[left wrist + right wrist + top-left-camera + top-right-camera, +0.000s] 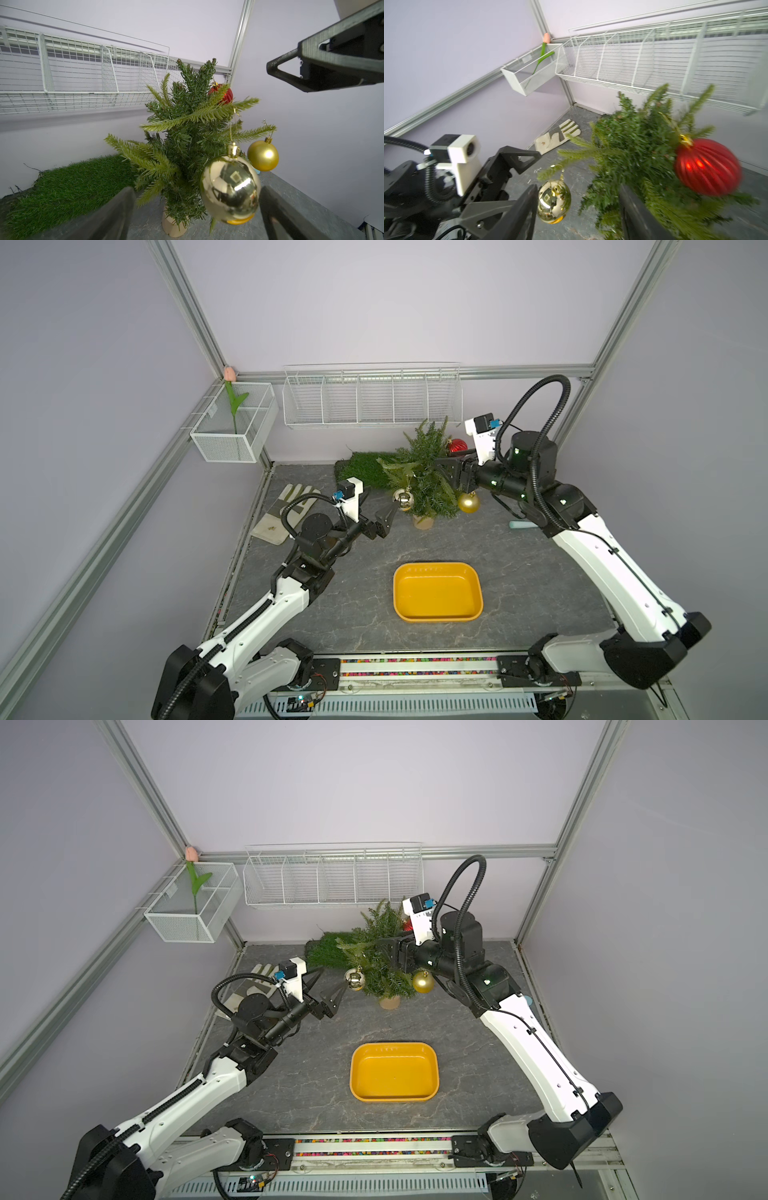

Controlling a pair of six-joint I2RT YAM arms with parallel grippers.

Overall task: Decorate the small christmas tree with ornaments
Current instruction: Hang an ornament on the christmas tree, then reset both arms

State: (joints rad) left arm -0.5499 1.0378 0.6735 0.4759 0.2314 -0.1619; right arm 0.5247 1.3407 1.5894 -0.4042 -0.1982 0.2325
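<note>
- One small christmas tree (pixel 424 472) stands on its tan base (pixel 424 521) toward the back of the grey surface (pixel 332 593), just in front of the grass roll (pixel 361 467).
- Three ornaments hang on it. A ribbed red bauble (pixel 223 94) sits high, toward the back wall. A matte gold bauble (pixel 263 155) hangs low on the right arm's side, and a mirror bauble (pixel 230 187) low on the left arm's side.
- There are two tools. The left tool (pixel 333 978) has its jaws spread wide and grips nothing; the mirror bauble hangs from its branch just beyond the fingertips.
- The right tool (pixel 578 188) is pushed into the foliage with its jaws apart. Needles crowd one finger, the surface shows through the gap, and nothing is visibly clamped.
- Hard to see:
  - In a top view the red bauble (pixel 406 924) is almost wholly hidden behind the right wrist camera.
  - The right wrist view is blurred, and the gold bauble falls outside it.
  - The right fingertips are lost among needles in both top views.
- Around:
  - One yellow tray (pixel 436 566) lies nearer the front.
  - One glove (pixel 286 510) lies behind the left arm.
  - One tulip (pixel 235 402) stands in a mesh basket (pixel 224 448).
  - A wire rack (pixel 370 406) of five compartments hangs on the back wall.
  - A teal object (pixel 519 525) is half hidden by the right arm.
</note>
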